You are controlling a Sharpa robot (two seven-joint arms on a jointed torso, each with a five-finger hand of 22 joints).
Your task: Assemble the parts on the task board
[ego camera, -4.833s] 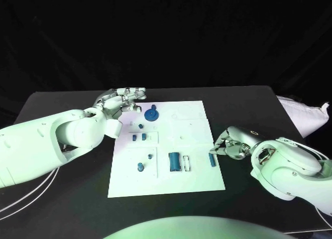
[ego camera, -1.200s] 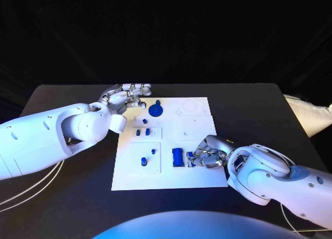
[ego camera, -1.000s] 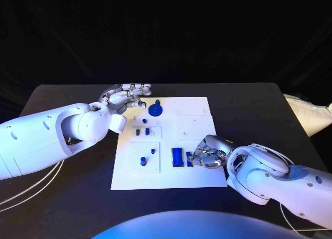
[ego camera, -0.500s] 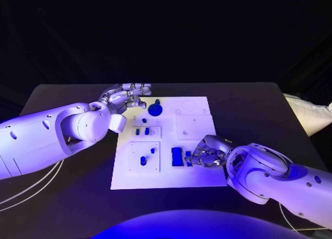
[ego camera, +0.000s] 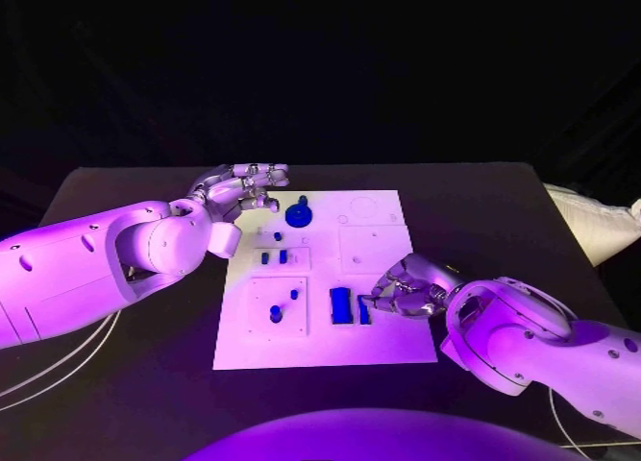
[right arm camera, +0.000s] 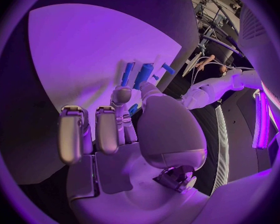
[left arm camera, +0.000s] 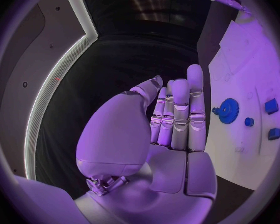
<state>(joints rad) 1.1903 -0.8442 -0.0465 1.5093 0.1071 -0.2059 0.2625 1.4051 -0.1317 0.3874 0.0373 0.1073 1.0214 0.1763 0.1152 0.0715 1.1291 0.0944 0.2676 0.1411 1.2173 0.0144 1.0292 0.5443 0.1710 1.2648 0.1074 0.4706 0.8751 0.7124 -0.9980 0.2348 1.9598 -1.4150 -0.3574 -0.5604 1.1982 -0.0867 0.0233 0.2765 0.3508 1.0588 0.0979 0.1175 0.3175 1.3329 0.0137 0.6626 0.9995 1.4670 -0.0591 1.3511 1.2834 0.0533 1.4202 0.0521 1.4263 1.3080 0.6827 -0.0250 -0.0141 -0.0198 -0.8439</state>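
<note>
The white task board (ego camera: 382, 245) lies mid-table. On it are a blue gear (ego camera: 300, 213), small blue parts (ego camera: 273, 257), a wide blue block (ego camera: 341, 304) and a narrow blue bar (ego camera: 363, 309). My right hand (ego camera: 404, 289) hovers over the board's right side, just beside the bar. In the right wrist view a sliver of a blue part (right arm camera: 133, 108) on the board shows between thumb and finger, with the block (right arm camera: 143, 75) and the bar (right arm camera: 126, 73) beyond. My left hand (ego camera: 245, 188) hangs at the board's far left corner, fingers straight and holding nothing (left arm camera: 174, 119); the gear (left arm camera: 227, 109) lies beside it.
A white bag-like bundle (ego camera: 598, 223) lies off the table's right edge. The black table (ego camera: 140, 197) runs wide on both sides of the board. My left arm (ego camera: 85, 269) stretches across the table's left part.
Since the earliest frame my right hand came in from the board's right edge, where a bar lay, to beside the narrow bar. In the last half second it drew slightly farther away. The left hand stayed.
</note>
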